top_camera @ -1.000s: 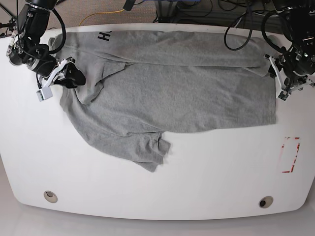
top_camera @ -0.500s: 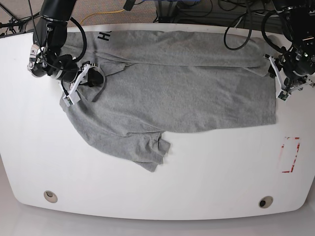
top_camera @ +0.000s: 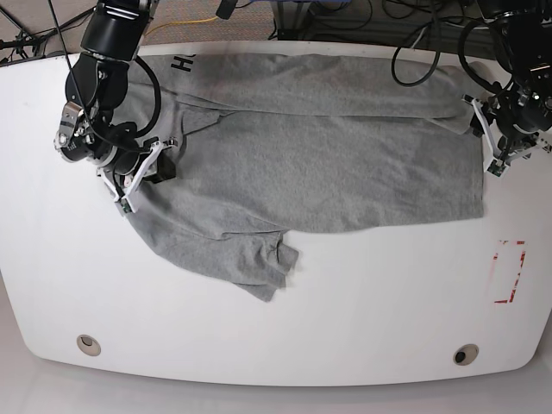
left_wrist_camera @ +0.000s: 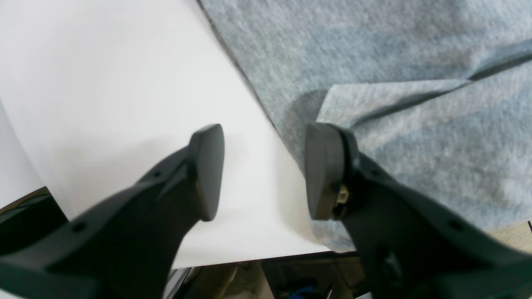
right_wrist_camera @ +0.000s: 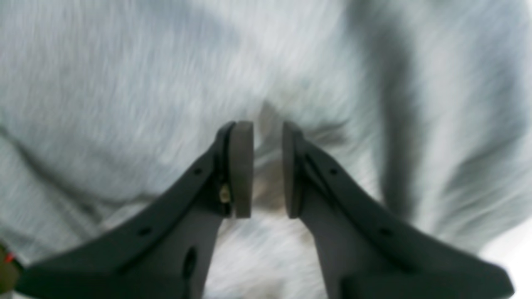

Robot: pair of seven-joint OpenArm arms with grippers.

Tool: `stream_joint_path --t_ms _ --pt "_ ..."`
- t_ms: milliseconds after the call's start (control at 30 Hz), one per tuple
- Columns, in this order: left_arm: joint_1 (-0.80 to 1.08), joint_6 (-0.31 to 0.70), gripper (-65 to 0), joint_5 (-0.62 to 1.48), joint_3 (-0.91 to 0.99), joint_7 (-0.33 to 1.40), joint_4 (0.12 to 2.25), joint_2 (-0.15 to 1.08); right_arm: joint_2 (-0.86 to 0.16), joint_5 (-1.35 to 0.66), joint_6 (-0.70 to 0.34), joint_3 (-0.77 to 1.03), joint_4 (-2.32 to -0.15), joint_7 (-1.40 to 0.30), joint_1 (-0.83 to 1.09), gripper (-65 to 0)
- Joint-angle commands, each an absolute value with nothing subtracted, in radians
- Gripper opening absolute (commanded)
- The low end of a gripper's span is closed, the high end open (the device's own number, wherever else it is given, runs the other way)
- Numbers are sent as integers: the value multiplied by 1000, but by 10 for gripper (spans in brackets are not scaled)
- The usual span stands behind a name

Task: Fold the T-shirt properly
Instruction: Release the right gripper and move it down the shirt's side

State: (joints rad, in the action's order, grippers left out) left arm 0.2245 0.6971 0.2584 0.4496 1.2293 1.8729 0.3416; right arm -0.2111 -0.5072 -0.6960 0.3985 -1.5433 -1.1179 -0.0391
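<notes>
The grey T-shirt [top_camera: 328, 155] lies spread sideways across the white table, upper part folded over, with black lettering [top_camera: 181, 62] showing at the far left. One sleeve [top_camera: 263, 267] points toward the front. My right gripper [top_camera: 145, 177] is above the shirt's left part. In the right wrist view its jaws [right_wrist_camera: 268, 166] stand narrow, over the grey cloth [right_wrist_camera: 124, 62]. My left gripper [top_camera: 493, 147] is open at the shirt's right edge. In the left wrist view [left_wrist_camera: 264, 172] one finger is over bare table and the other over the cloth [left_wrist_camera: 415, 62].
The white table [top_camera: 345, 328] has a red-outlined rectangle [top_camera: 509, 272] at the right and two round holes [top_camera: 88, 344] [top_camera: 466, 354] near the front edge. Cables [top_camera: 345, 17] lie behind the far edge. The table's edge [left_wrist_camera: 249, 255] shows just under my left gripper.
My right arm has moved from the shirt's left edge over the cloth, and its jaws have narrowed. The left arm has stayed put.
</notes>
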Motion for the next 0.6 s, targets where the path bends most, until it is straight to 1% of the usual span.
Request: stream_joint_path --t_ms 0,167,467,567 --pt "217 698 -362 259 455 1218 1886 358 -229 -478 -698 401 -1534 -1090 -77 -534" --pt "217 698 -362 259 455 1218 1886 358 -269 -447 -698 401 -1460 -1075 -122 -534" --pt "217 698 -362 259 455 1218 1886 358 -341 -596 -698 407 -1466 -1119 -127 -537" --pt "217 698 -362 259 455 1218 1888 358 -352 -607 -698 407 -1477 -1116 -125 -534"
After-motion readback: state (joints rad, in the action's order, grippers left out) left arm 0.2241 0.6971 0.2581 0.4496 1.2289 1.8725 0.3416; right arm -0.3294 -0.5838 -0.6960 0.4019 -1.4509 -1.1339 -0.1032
